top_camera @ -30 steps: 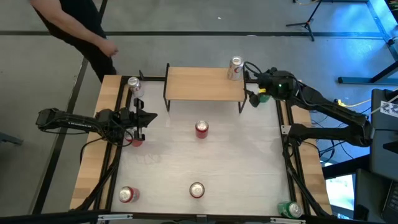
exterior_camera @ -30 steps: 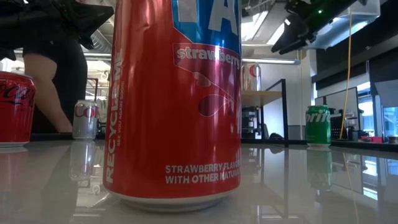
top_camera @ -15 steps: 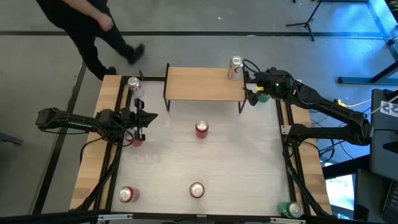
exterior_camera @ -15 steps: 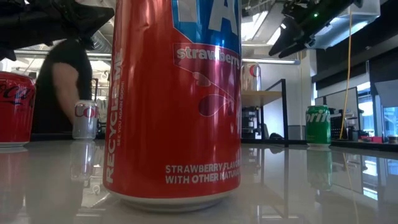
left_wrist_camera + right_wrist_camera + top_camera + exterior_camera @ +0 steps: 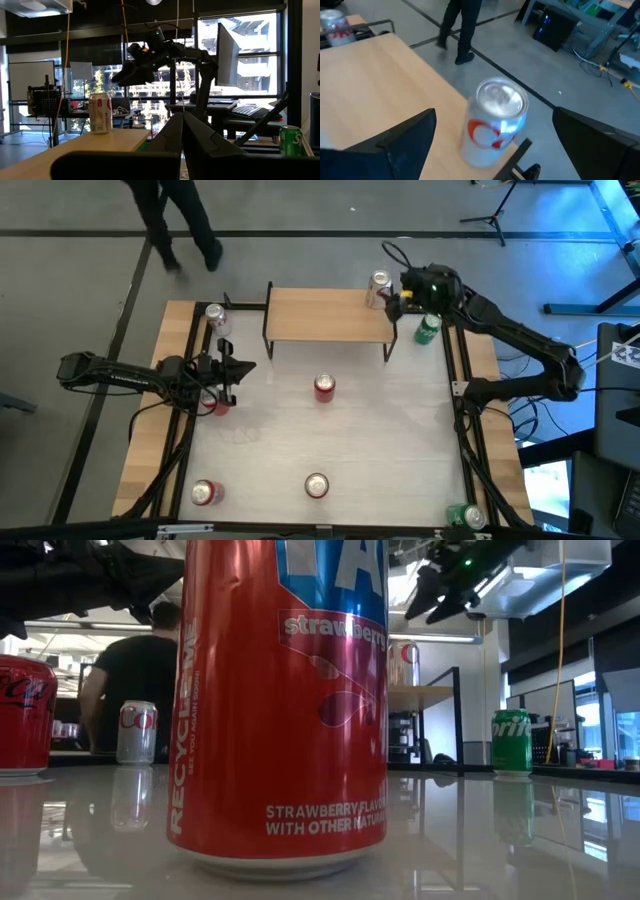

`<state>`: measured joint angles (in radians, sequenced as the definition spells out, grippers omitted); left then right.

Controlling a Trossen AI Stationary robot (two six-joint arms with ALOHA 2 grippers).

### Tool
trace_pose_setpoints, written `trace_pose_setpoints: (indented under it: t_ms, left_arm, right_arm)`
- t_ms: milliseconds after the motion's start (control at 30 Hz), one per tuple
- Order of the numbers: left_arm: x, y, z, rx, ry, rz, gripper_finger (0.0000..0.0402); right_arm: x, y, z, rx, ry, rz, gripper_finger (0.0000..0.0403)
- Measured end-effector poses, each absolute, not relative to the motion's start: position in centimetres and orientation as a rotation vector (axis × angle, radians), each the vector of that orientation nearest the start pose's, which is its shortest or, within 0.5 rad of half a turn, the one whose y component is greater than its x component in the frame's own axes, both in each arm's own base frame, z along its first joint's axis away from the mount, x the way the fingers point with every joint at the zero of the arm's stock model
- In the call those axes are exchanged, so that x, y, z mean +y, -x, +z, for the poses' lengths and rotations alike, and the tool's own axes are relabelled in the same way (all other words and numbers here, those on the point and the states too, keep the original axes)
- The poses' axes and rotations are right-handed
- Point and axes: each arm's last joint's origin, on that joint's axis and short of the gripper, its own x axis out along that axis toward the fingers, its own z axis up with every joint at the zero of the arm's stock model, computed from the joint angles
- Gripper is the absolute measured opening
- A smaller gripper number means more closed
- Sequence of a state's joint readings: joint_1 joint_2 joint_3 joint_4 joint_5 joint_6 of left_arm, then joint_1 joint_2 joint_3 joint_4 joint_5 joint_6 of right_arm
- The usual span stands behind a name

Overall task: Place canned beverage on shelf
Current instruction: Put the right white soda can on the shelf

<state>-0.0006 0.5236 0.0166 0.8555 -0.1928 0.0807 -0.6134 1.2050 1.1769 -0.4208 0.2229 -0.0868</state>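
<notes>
It looks like a robot lab: big windows (image 5: 240, 55), a computer screen (image 5: 226, 50), cables (image 5: 545, 350), grey floor (image 5: 300, 205).

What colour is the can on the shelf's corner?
Silver with a red logo; the can on the shelf shows best in the right wrist view.

Right hand (image 5: 392, 297) has been moved from beside the shelf's (image 5: 320, 315) right end, over the green can (image 5: 428, 329), up to the silver can (image 5: 378, 289) on the shelf's far right corner; fingers are spread wide on either side of that can, not closed on it. The green can, previously covered by the arm, is now exposed on the desk. The person (image 5: 180, 215) behind the desk has walked farther off, back now turned in the low view.
</notes>
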Motion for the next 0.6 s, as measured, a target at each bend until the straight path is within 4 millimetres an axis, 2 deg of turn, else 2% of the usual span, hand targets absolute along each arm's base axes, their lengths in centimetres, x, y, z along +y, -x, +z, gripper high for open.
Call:
trace_pose_setpoints:
  t_ms: [300,600]
  left_arm:
    - [0.5,-12.5,20.2,-0.340,-0.046,0.205,0.0002]
    - [0.5,-12.5,20.2,-0.339,-0.046,0.203,0.0002]
  right_arm:
    - [-19.4,-22.8,35.6,0.526,-0.075,-0.841,0.0397]
    - [-19.4,-22.7,37.2,0.533,-0.079,-0.776,0.0397]
